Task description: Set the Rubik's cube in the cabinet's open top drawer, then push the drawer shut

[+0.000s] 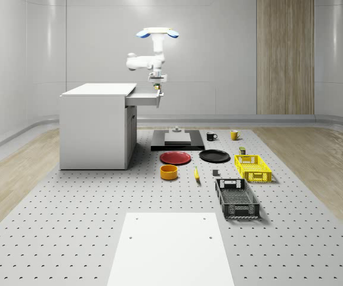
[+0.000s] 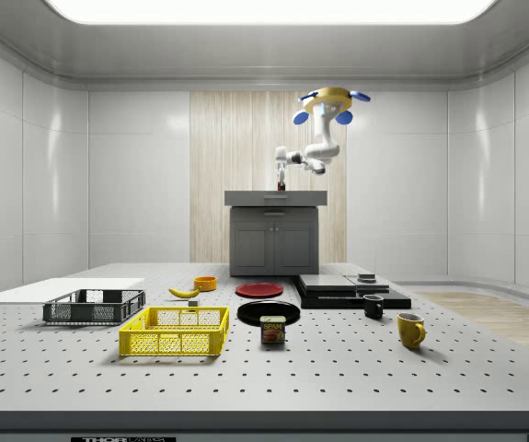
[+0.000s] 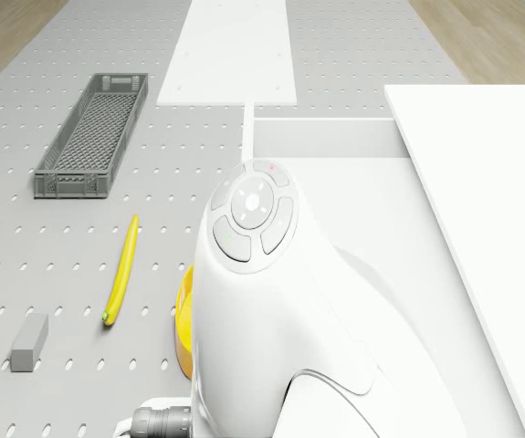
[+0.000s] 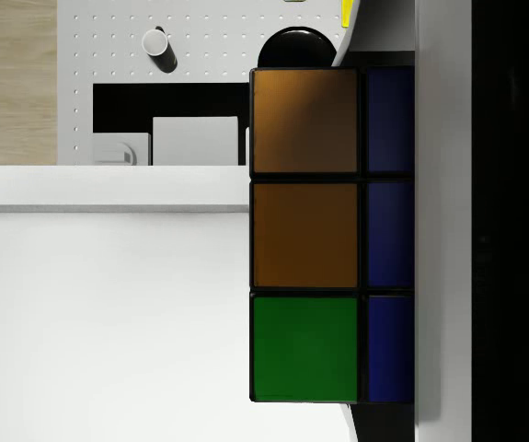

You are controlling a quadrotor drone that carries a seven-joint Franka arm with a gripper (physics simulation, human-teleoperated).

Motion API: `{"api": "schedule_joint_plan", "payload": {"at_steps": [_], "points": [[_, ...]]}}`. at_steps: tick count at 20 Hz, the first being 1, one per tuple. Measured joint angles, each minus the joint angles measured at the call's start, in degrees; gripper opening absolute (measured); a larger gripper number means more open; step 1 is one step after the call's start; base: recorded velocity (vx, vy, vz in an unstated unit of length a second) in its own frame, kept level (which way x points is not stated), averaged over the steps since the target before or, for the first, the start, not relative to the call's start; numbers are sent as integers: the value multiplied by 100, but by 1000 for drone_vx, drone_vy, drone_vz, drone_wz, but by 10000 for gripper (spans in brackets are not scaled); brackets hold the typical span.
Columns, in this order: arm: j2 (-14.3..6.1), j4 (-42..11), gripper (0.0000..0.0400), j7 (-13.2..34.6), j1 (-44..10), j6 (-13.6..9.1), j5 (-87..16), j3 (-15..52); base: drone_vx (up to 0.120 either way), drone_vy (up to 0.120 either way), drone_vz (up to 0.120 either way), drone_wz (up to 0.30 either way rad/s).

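While the drone hovers, the tool holds the Rubik's cube over the drawer.

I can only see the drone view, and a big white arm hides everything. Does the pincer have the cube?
Observer: Yes. In the wrist view the cube sits right in the pincer, showing orange, green and blue squares.
Operator: Is it over the drawer?
Observer: Yes. The whole-scene view has the pincer just above the open drawer, near its front end.
Operator: Where's the drone?
Observer: The drone hovers above that end of the drawer, out past the cabinet top.
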Motion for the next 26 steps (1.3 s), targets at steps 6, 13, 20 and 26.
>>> {"api": "schedule_joint_plan", "payload": {"at_steps": [6,13,20,26], "points": [[-14,0,325,2,-3,13,5,2,0,-120,0,0],[-28,1,325,4,-5,26,11,4,0,-120,0,0],[-46,25,325,7,-25,86,-119,-138,0,-63,0,0],[-57,134,325,13,-103,258,-587,-634,0,0,0,0]]}}
